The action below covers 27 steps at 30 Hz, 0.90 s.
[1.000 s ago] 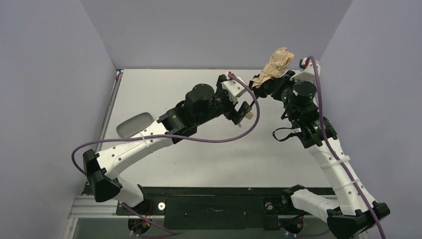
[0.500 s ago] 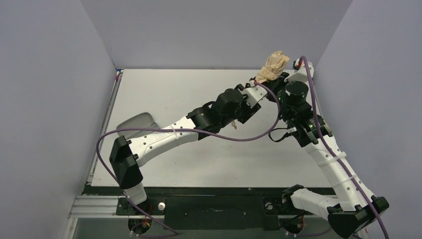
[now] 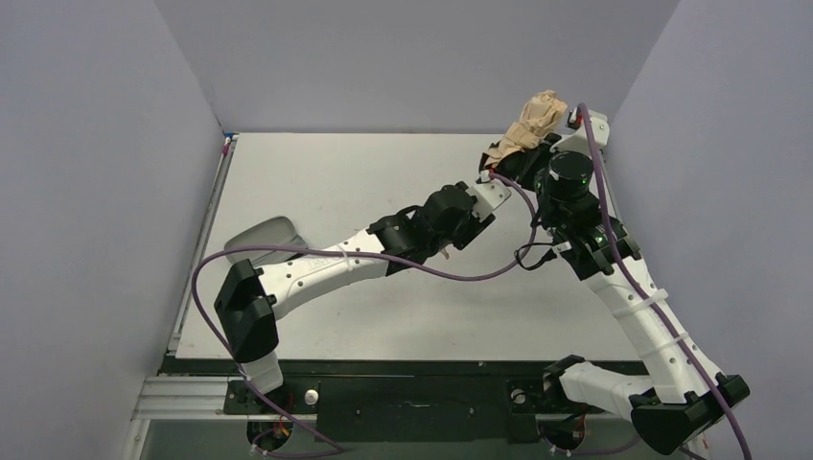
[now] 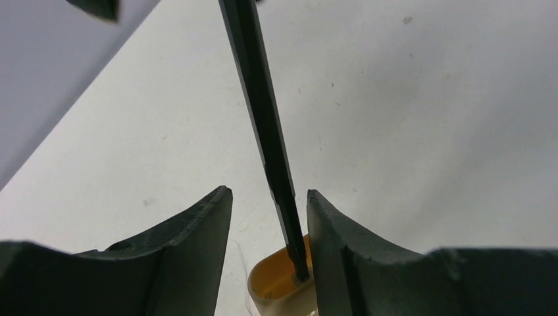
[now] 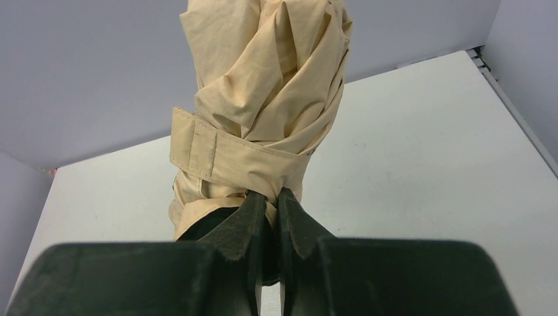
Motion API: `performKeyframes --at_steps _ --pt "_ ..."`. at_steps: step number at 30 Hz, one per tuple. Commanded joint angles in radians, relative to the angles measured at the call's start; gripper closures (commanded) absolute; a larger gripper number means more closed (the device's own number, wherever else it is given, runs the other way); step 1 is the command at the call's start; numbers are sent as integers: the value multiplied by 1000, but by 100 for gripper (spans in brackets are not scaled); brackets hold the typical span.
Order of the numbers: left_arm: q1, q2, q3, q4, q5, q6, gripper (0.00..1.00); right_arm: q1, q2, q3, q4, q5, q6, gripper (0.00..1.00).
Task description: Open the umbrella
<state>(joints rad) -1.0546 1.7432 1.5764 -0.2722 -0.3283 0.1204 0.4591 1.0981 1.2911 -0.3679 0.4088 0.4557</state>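
Note:
The umbrella [image 3: 533, 119] is folded, its peach-tan canopy [image 5: 263, 99] wrapped by a strap and held up at the far right. My right gripper [image 5: 272, 196] is shut on the canopy's lower end; in the top view it [image 3: 522, 158] sits just below the bundle. In the left wrist view the thin black shaft [image 4: 263, 118] runs between the jaws of my left gripper [image 4: 266, 194], close to the right finger [image 4: 335, 250]. The small tan handle [image 4: 279, 283] lies near the palm. The left jaws stand apart, gripping nothing. From above the left gripper [image 3: 462, 233] is mostly hidden under its wrist.
A small grey oblong pouch [image 3: 261, 235] lies on the white table [image 3: 336, 182] at the left. Grey walls close the back and both sides. A purple cable loops from the left arm over the table's middle; another runs along the right arm.
My left gripper has moved down and turned, so the shaft now lies between its jaws. The right arm has shifted only slightly, still holding the canopy.

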Motion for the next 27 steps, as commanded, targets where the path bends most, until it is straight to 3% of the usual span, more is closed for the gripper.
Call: performKeyframes --at_steps 1,27 --pt "-7 -28 -42 -77 13 -31 56 -5 -14 89 166 79 -14 100" --pt "-7 -147 -307 -140 60 -74 56 -135 25 187 276 49 -113 100"
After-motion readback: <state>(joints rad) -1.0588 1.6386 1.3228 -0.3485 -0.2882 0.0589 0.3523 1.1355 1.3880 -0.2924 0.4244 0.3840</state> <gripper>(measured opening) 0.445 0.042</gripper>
